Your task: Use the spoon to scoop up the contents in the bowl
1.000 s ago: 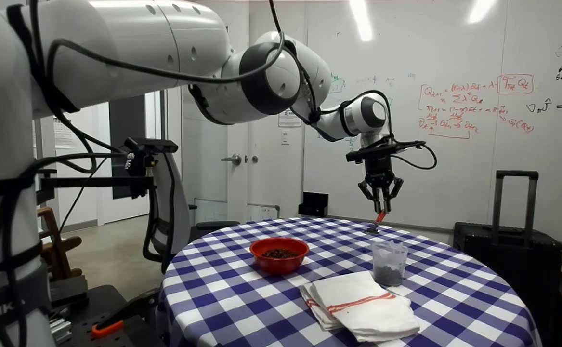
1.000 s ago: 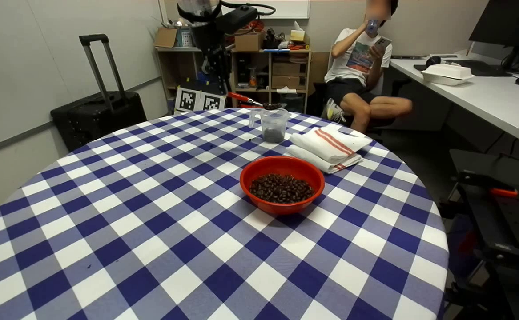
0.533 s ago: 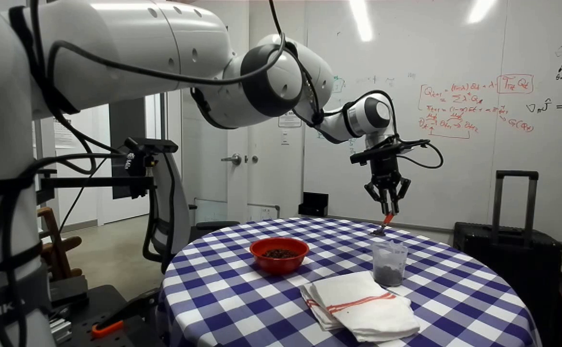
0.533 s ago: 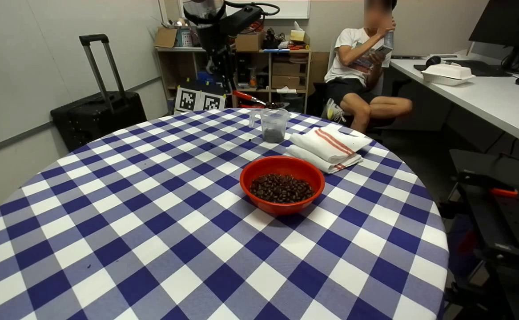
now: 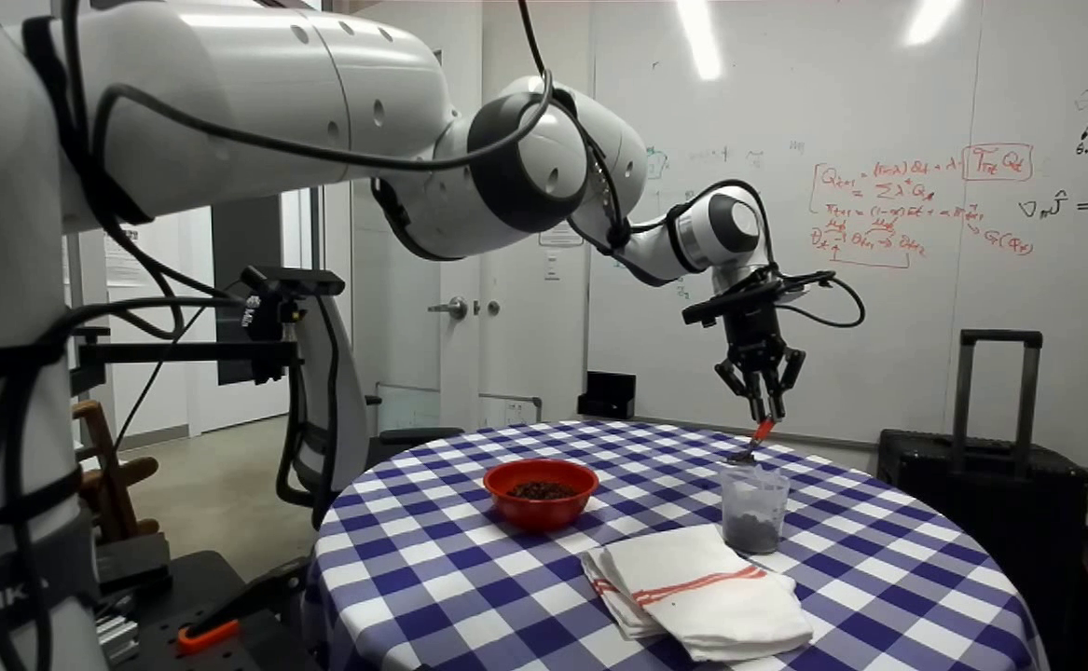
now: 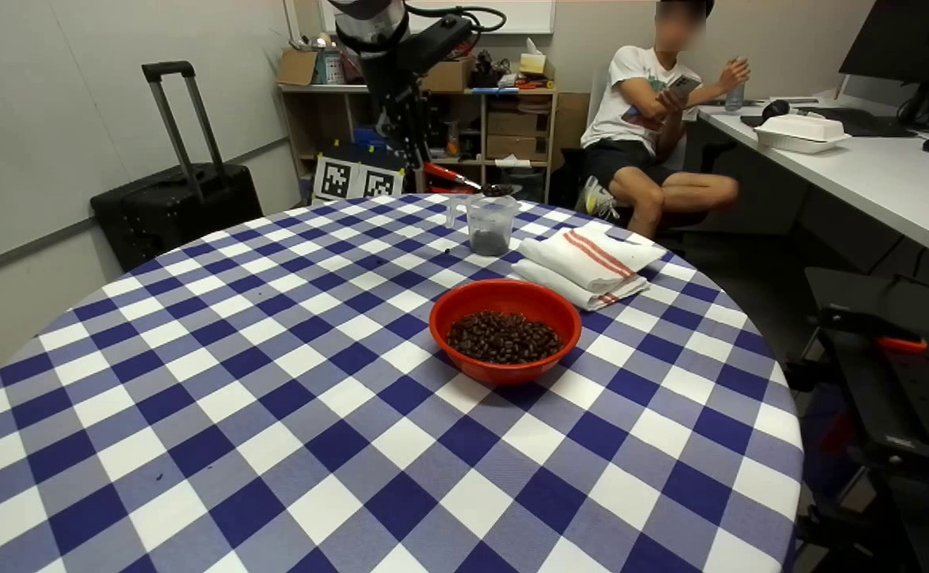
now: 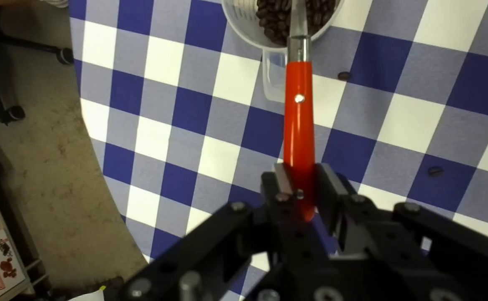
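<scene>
The red bowl holds dark beans and sits on the table in both exterior views; it is out of the wrist view. My gripper is shut on the spoon's red handle, also seen between the fingers in the wrist view. In an exterior view the spoon slopes down to a head heaped with dark beans. The head is at about rim height of the clear measuring cup, over or just behind it. The spoon head is cut off in the wrist view. The cup holds dark beans.
A folded white towel with red stripes lies near the cup. Loose beans lie on the checkered tablecloth. A black suitcase stands beyond the table. A seated person is behind it.
My gripper has moved right in both exterior views with the loaded spoon, bringing the spoon head to the cup's rim. The bowl, cup and towel have not moved. The person has lowered a bottle.
</scene>
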Controlling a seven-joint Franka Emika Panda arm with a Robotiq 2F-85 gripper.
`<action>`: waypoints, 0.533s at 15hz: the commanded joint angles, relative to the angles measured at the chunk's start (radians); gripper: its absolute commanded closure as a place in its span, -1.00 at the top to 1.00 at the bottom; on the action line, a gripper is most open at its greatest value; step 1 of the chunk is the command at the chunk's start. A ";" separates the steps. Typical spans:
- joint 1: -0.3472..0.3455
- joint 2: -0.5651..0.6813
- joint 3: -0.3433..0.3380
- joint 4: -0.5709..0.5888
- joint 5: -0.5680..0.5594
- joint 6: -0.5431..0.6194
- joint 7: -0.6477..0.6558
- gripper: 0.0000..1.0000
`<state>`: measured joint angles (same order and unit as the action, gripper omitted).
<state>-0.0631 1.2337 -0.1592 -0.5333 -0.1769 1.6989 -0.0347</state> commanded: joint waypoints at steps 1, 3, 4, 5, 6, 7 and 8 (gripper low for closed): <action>0.011 0.039 -0.030 0.062 -0.023 -0.011 0.037 -0.90; 0.020 0.045 -0.048 0.065 -0.041 0.001 0.060 -0.90; 0.027 0.049 -0.060 0.068 -0.053 0.011 0.076 -0.90; 0.033 0.053 -0.072 0.070 -0.067 0.020 0.092 -0.90; 0.044 0.060 -0.091 0.074 -0.087 0.037 0.114 -0.90; 0.052 0.065 -0.106 0.076 -0.104 0.052 0.132 -0.90; 0.063 0.072 -0.123 0.078 -0.124 0.068 0.149 -0.90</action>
<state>-0.0297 1.2617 -0.2289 -0.5118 -0.2489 1.7380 0.0583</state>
